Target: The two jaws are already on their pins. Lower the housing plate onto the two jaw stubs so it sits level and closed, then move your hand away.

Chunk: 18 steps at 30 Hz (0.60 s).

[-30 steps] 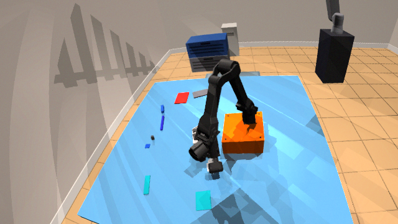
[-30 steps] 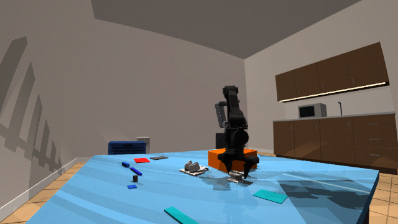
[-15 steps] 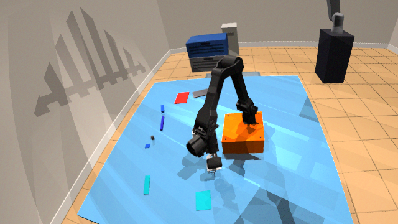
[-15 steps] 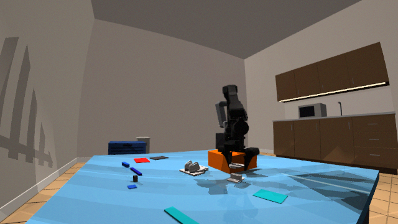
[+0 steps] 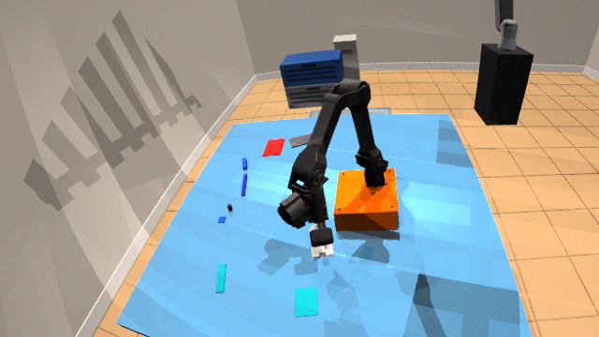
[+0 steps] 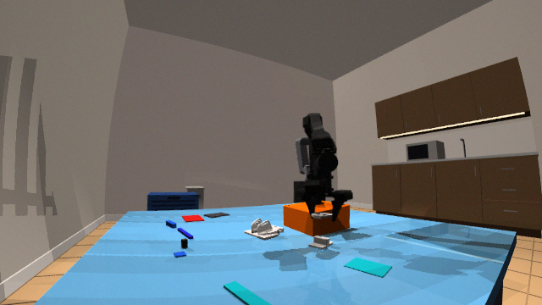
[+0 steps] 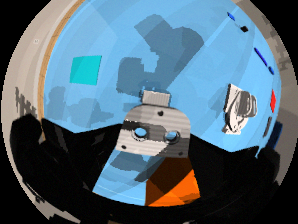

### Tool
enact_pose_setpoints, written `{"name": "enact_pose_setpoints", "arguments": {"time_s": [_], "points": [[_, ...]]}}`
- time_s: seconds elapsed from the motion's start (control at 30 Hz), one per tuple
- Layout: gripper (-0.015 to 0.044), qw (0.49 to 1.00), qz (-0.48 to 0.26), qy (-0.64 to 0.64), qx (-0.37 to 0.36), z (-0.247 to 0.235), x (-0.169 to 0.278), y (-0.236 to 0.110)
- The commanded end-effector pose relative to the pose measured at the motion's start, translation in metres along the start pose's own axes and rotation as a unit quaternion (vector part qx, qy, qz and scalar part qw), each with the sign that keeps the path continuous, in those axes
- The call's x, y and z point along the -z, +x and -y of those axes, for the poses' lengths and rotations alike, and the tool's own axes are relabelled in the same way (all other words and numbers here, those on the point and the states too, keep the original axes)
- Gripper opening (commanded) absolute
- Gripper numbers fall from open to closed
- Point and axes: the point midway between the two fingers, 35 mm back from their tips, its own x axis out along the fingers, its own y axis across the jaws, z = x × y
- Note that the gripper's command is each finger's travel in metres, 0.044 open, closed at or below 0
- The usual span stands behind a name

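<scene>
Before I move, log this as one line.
hand: shut on housing plate | plate: raised off table | jaw assembly: on table, plate not fitted
</scene>
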Motion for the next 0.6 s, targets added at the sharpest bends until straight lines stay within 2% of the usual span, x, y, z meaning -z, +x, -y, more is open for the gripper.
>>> {"name": "enact_pose_setpoints", "arguments": {"time_s": [0.0,0.57], "points": [[0.0351,1.0,-0.001,0.001,0.0,0.007,-0.003,-0.002],[0.0351,1.0,-0.002,0.001,0.002,0.06,-0.021,-0.002]]}}
